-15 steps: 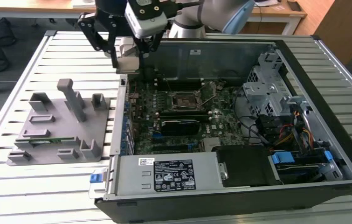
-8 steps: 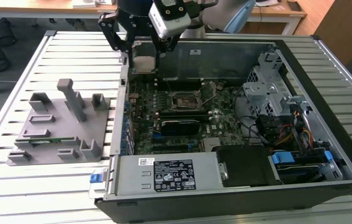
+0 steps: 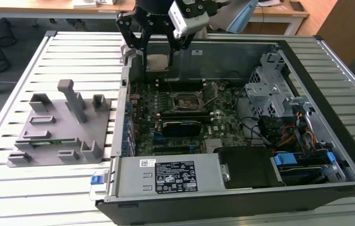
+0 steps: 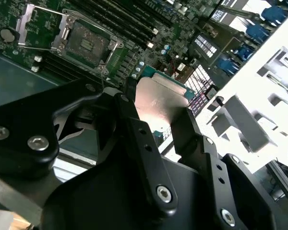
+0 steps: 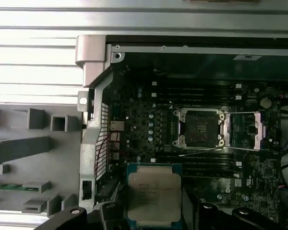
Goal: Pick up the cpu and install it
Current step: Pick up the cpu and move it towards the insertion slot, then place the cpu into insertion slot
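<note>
Print on power supply label (image 3: 177, 178), faint marks on cpu (image 5: 154, 191), none legible

The jaws are matte black metal, built of flat linked plates with rounded ends. In the second wrist view, silver round-headed screws (image 4: 38, 142) sit at the link pivots, and the fingers (image 4: 145, 143) are narrow black bars with a row of small holes down their faces. In the exterior view the black links fork out from a dark wrist body (image 3: 152, 9). Beside it is a white box (image 3: 188, 15) with dark round openings, possibly a camera housing. The arm (image 3: 240, 14) behind has a smooth, rounded, pale blue-grey shell.
</note>
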